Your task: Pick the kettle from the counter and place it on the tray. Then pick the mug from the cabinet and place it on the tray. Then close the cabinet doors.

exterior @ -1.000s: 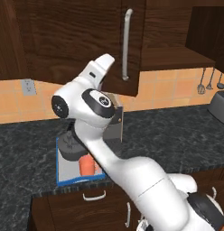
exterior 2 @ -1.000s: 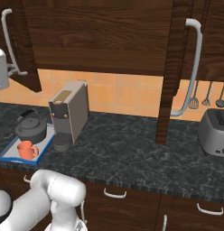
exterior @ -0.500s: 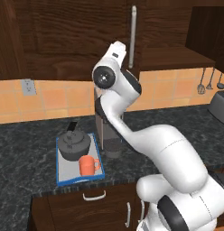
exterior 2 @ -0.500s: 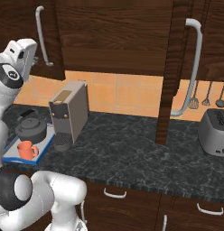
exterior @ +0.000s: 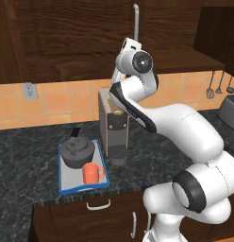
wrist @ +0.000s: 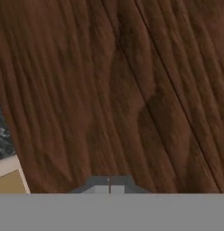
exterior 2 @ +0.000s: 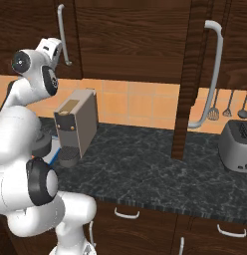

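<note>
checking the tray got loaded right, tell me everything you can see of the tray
The tray is a flat rectangle with a light grey surface and a blue rim, lying level on the dark speckled counter, just left of the coffee machine. The dark grey kettle stands on its far half and the orange mug on its near half.

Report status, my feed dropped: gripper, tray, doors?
Gripper shut, against cabinet door. Kettle and mug on tray. Right door still open.
</note>
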